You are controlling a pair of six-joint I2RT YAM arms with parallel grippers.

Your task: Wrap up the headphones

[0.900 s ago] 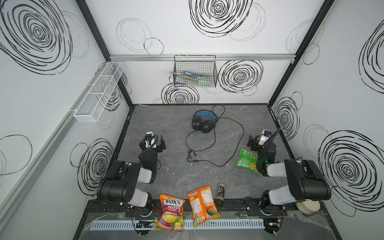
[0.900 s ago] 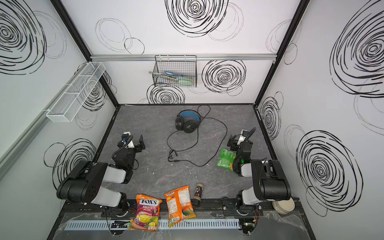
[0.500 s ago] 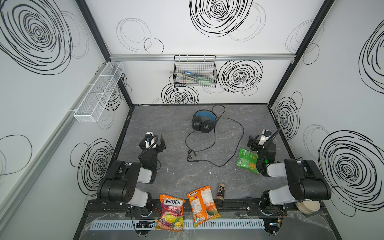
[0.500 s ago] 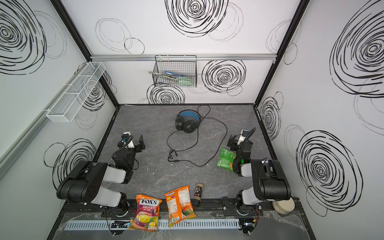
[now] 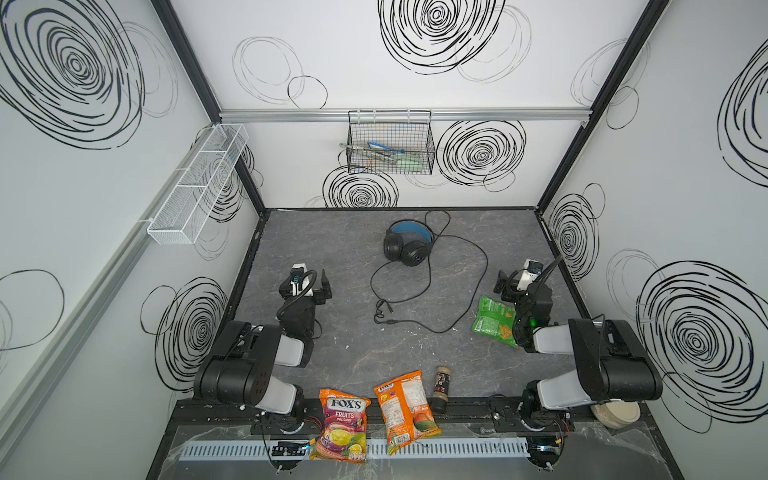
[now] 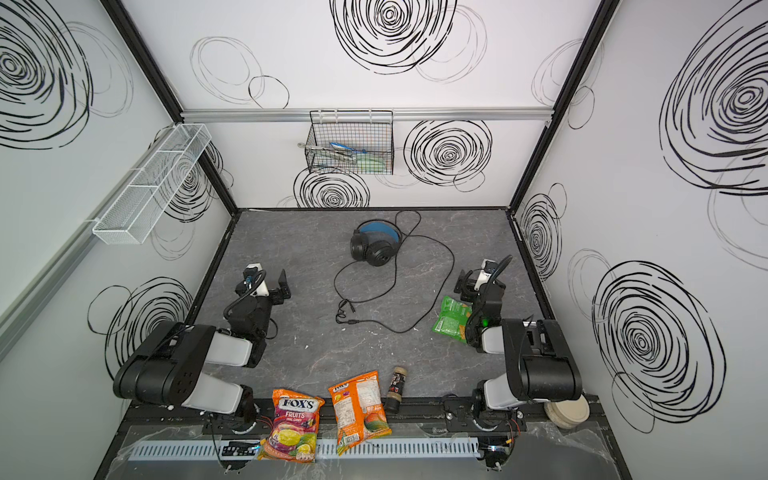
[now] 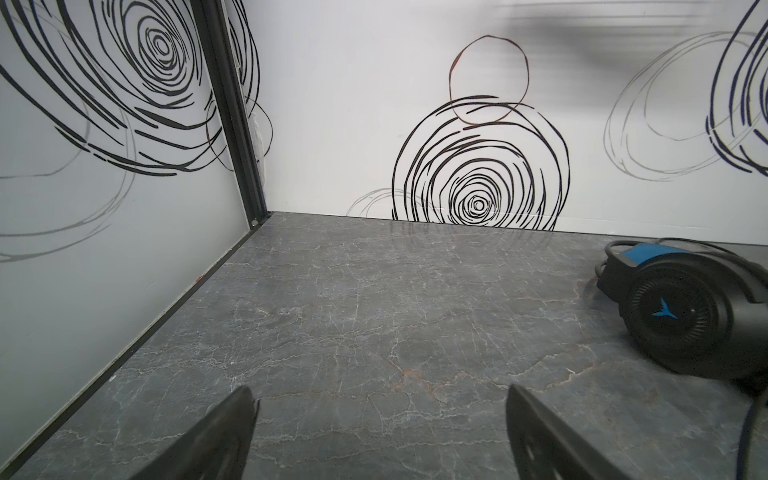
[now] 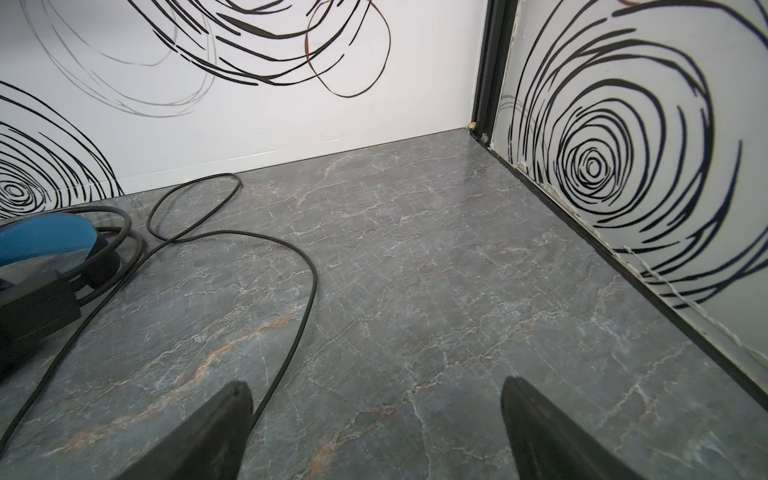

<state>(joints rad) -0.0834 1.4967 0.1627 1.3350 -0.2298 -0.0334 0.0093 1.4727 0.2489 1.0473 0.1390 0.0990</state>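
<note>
Front edge: multicoloured Fox's candy bag (image 5: 343,419), orange snack bag (image 5: 405,409), small brown bottle (image 5: 441,384).
Right side: green snack bag (image 5: 492,320).
Back wall: black wire basket (image 5: 360,129).

Grey marble table (image 5: 316,245) — headphones (image 5: 405,247), green bag (image 5: 493,320), small bottle (image 5: 442,384).

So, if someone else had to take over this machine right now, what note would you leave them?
Left end effector: open, empty, low over the table, to the left of the headphones.
Right end effector: open, empty, to their right, near the cable.
Headphones: lying at the back middle of the table, with the cable strewn in loose loops toward the front.
Done: nothing yet; the cable is unwrapped.
Left: grasp the cable and wind it around the headphones.
</note>
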